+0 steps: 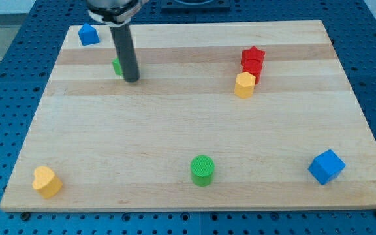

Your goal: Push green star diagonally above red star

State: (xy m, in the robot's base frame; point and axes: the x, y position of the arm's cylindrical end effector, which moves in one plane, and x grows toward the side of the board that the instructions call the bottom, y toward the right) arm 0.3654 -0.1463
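Note:
The green star (117,66) lies in the upper left part of the wooden board (194,130), mostly hidden behind my rod. My tip (131,79) rests on the board touching the star's right side. The red star (253,57) sits at the upper right, far to the right of my tip, with another red block (251,70) just below it and a yellow hexagon block (244,85) touching that one from below.
A blue block (88,34) sits near the top left corner. A yellow heart (47,181) lies at the bottom left, a green cylinder (202,170) at the bottom middle, a blue cube (326,166) at the bottom right.

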